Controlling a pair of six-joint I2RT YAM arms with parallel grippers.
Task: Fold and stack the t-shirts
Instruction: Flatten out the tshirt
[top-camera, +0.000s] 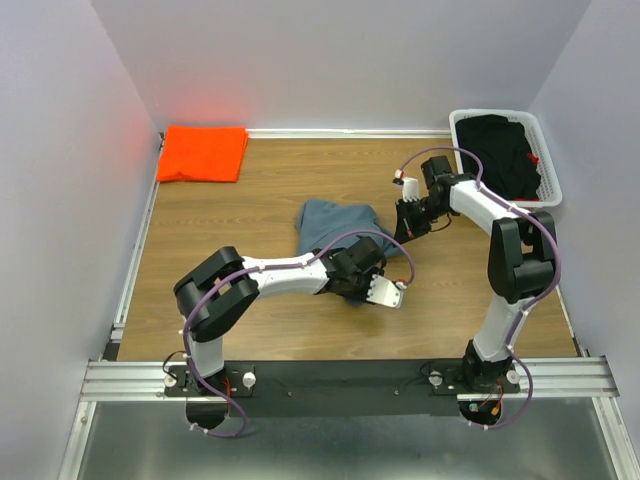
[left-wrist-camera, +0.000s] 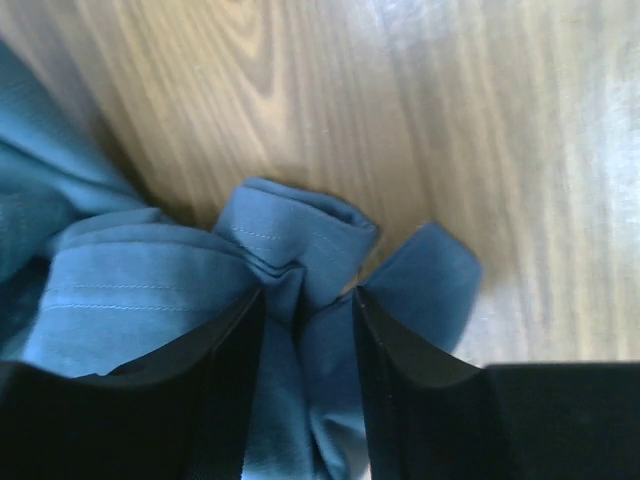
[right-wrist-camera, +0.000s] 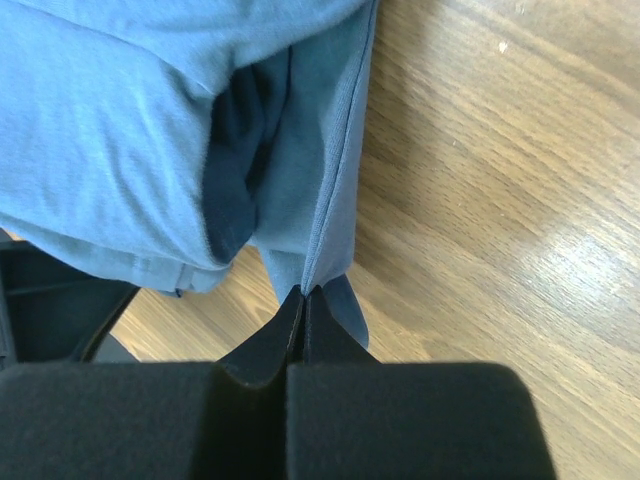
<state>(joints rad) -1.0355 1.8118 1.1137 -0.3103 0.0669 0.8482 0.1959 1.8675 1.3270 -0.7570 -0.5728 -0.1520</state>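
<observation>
Right wrist: pinches blue-grey t-shirt (right-wrist-camera: 120, 130) edge between pressed-together right jaws, likely to anchor fold; straddles bunched hem with left jaws spread.

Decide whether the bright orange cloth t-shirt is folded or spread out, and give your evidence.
Folded: the bright orange cloth t-shirt lies as a compact, neat rectangle with no sleeves showing.

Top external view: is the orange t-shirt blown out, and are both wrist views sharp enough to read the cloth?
Top external: the orange t-shirt is oversaturated, folds unreadable, red glow spilling onto the left wall. Left wrist: blue-grey t-shirt sharp, stitching legible; left fingers featureless black; table washed by glare. Right wrist: cloth sharp, right fingers dark, glare on the wood at right.
</observation>
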